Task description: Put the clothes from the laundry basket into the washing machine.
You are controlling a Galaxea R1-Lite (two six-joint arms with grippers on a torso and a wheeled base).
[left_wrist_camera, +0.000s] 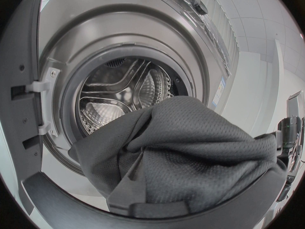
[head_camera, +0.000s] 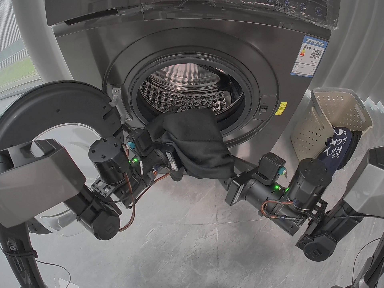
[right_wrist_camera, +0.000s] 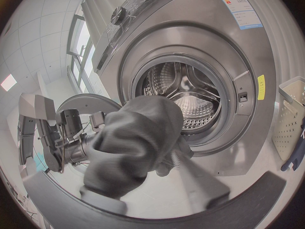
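A black garment (head_camera: 196,145) hangs in front of the washing machine's open drum (head_camera: 188,89), its upper edge at the door seal. My left gripper (head_camera: 178,165) is under the cloth's left side and appears shut on it; in the left wrist view the black garment (left_wrist_camera: 190,150) bunches over the gripper (left_wrist_camera: 143,197). My right gripper (head_camera: 229,176) sits at the cloth's lower right. In the right wrist view it (right_wrist_camera: 152,191) stands open, with the garment (right_wrist_camera: 136,143) draped over one finger and the other finger (right_wrist_camera: 203,182) bare.
The round door (head_camera: 52,105) is swung open to the left, beside my left arm. A cream laundry basket (head_camera: 340,109) leans by the machine's right side with a navy printed garment (head_camera: 338,147) hanging out of it. Grey tiled floor lies below.
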